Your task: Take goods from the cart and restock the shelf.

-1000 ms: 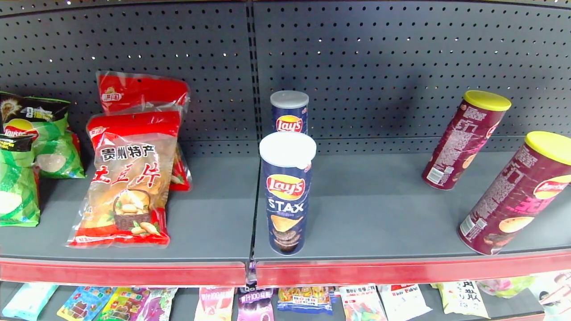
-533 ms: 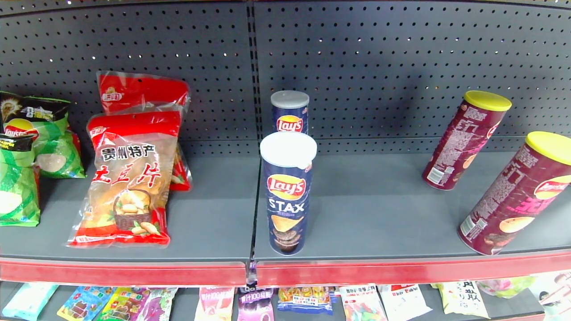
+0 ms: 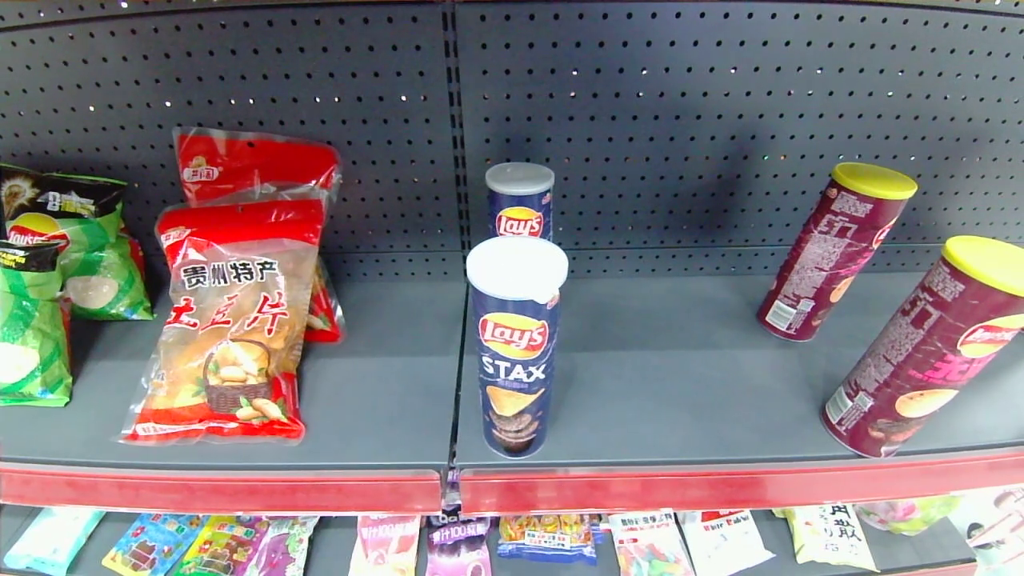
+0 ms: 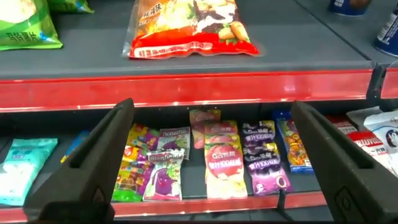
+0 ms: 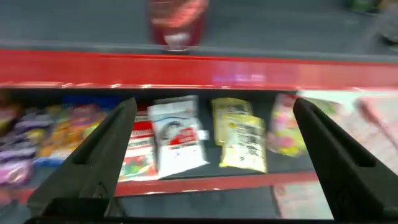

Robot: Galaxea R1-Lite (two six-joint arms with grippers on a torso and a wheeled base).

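Two empty grippers: left gripper [image 4: 211, 106] and right gripper [image 5: 214, 102], jaws spread wide, facing shelf [image 3: 680, 376] edge. Shelved: blue cans [image 3: 516, 344], maroon cans [image 3: 832, 248], red bags [image 3: 232, 320]. Advised: fetch next item from cart, grasp mid-body, fill gap between cans.

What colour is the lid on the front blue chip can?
White lid, best seen in the head view.

left gripper [image 4: 211, 109] spread, right gripper [image 5: 214, 104] spread
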